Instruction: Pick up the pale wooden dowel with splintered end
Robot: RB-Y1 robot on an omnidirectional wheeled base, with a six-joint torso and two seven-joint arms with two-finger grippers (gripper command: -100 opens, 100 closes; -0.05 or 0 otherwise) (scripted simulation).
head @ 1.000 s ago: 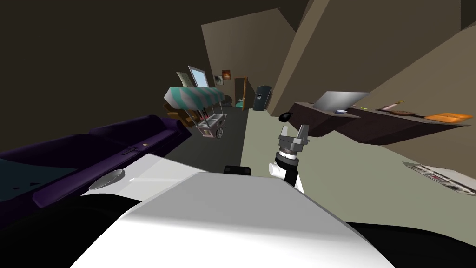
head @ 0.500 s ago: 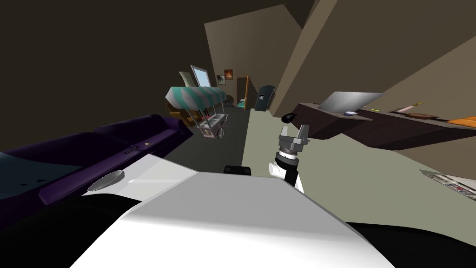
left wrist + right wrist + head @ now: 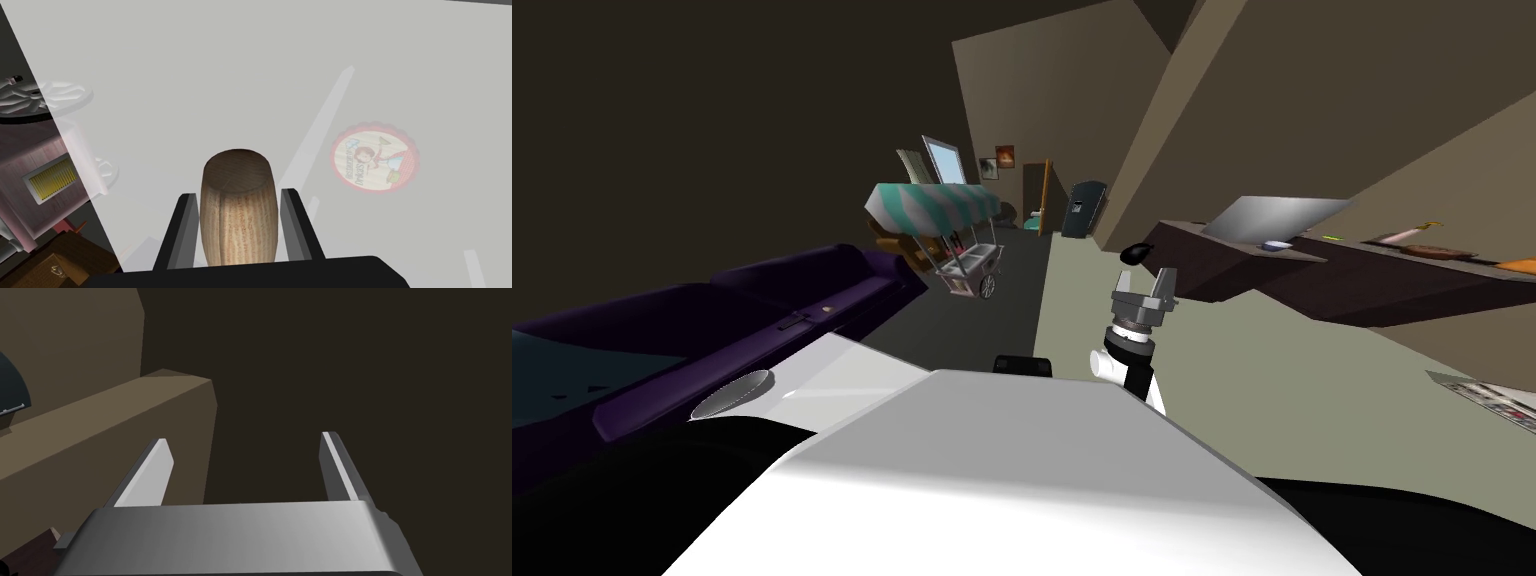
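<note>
Left end effector (image 3: 237,196) clamps the wooden dowel (image 3: 239,215).

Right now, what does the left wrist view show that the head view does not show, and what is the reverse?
From the left wrist view: the left hand is shut on the pale wooden dowel, its fingers pressing the dowel's sides. Beyond it, a round picture sticker sits on a pale grey surface.
From the head view: the right hand is open over the floor, with a purple sofa, an awning cart and a dark counter.
Shared: nothing I can match for certain. The spoked wheel in the wrist view may be the cart's.
</note>
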